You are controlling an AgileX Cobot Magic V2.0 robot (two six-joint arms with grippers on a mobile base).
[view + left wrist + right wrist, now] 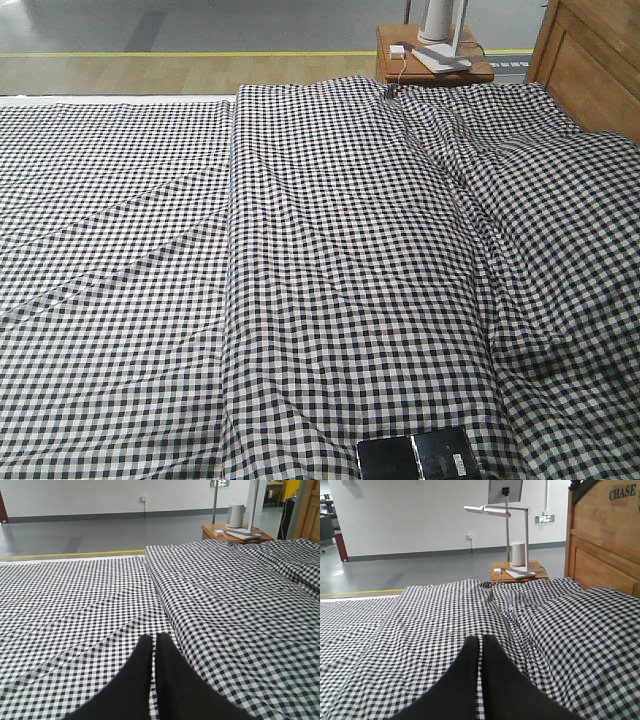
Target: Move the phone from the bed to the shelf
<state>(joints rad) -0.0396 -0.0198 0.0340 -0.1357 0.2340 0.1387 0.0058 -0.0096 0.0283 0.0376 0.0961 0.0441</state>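
Glossy black phone (417,458) lies flat on the gingham bed (330,250). Left claw (154,640) and right claw (481,640) are closed, empty. Best open the right wide, then descend squarely across its narrow sides.

A long, glossy black phone (418,457) lies flat and screen-up on the near edge of a wide bed (330,250), partly cut off by the bottom of the front view. A crease crosses its middle, and a small white sticker (460,463) sits near its right end. Rumpled black-and-white gingham bedding covers the bed, with a brown wooden headboard (590,70) at the far right.
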